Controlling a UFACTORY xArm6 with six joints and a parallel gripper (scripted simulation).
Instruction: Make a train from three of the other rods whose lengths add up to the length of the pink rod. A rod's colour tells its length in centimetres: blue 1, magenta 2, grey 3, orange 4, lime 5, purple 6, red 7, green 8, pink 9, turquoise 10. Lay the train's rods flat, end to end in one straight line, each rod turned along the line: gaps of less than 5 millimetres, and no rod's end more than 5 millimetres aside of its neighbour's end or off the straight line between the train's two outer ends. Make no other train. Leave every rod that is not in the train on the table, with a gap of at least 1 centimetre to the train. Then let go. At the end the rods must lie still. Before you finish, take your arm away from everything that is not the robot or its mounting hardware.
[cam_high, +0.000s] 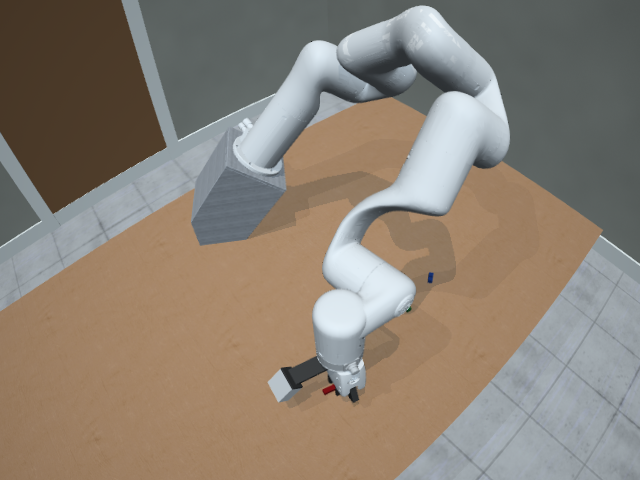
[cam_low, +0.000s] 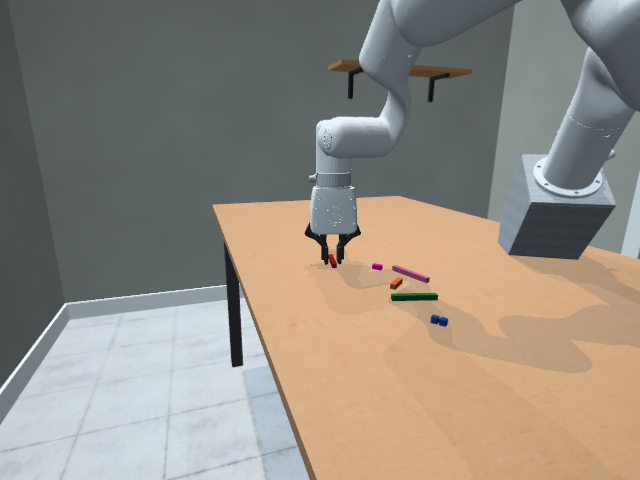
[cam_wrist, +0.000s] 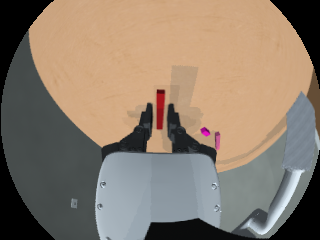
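My gripper (cam_high: 346, 396) (cam_low: 332, 256) (cam_wrist: 160, 110) is part-way open and low over the table. Its fingers stand on either side of the red rod (cam_high: 328, 389) (cam_low: 332, 261) (cam_wrist: 160, 100), with a visible gap on each side. The red rod lies flat. A magenta rod (cam_low: 377, 266) (cam_wrist: 205, 131) lies apart from it, near the pink rod (cam_low: 410, 273) (cam_wrist: 217, 140). An orange rod (cam_low: 396, 283) lies between the pink rod and the green rod (cam_high: 408, 309) (cam_low: 414, 297). Two blue rods (cam_low: 435, 319) (cam_low: 443, 321) lie close together; whether they touch is unclear.
The wooden table (cam_high: 170, 330) (cam_low: 351, 392) carries the grey robot base (cam_high: 232, 206) (cam_low: 547, 227). In the top view the arm hides the magenta, pink and orange rods. The table's edge is left of the gripper in the exterior view.
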